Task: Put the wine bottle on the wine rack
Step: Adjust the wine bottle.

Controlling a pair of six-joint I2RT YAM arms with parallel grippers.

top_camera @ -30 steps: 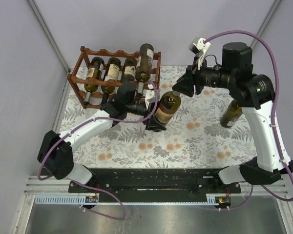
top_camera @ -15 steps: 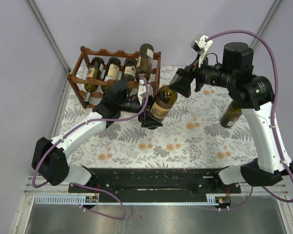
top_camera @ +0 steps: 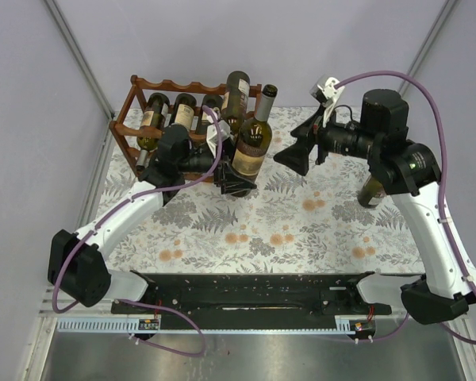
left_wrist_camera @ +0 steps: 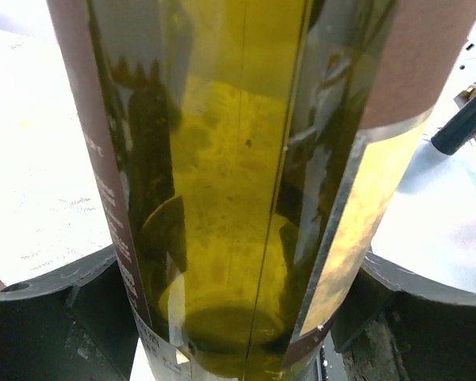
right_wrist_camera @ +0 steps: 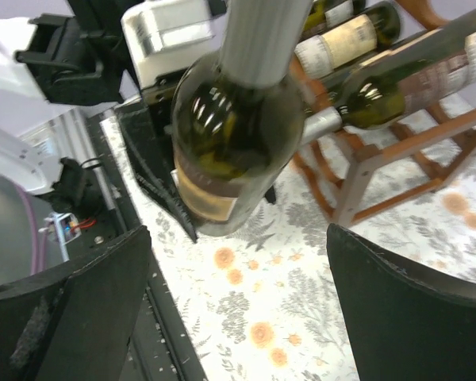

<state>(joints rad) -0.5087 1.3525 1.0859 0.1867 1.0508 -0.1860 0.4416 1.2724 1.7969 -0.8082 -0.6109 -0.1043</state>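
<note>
While the left end effector (top_camera: pixel 239 176) gripped the bottle (top_camera: pixel 251 143) around its lower body, the bottle was off the desk (top_camera: pixel 301 230), tilted, with its base toward the arms and its neck rising toward the back wall. It sat just beside the right end of the rack (top_camera: pixel 155 82), not yet lying in any cradle; whether it touched the wood could not be told from the overhead view. In the left wrist view the bottle (left_wrist_camera: pixel 238 198) filled the frame, its green glass and label edges squeezed between the dark fingers (left_wrist_camera: pixel 51 286) at either side.

The right end effector (top_camera: pixel 293 155) stood wide open and held nothing, just right of the bottle and apart from it. Its wrist view showed both fingers (right_wrist_camera: pixel 71 302) spread at the frame's lower corners, with the bottle (right_wrist_camera: pixel 230 135) beyond them, neck toward the camera, and the rack (right_wrist_camera: pixel 365 182) behind.

The rack stood at the desk's back left corner. Racked bottles (top_camera: pixel 181 115) lay side by side on it, necks toward the arms, and one more (top_camera: pixel 236 95) lay on its top tier at the right end. A spare bottle (top_camera: pixel 371 190) stood on the desk's right side, partly hidden behind the right arm.
</note>
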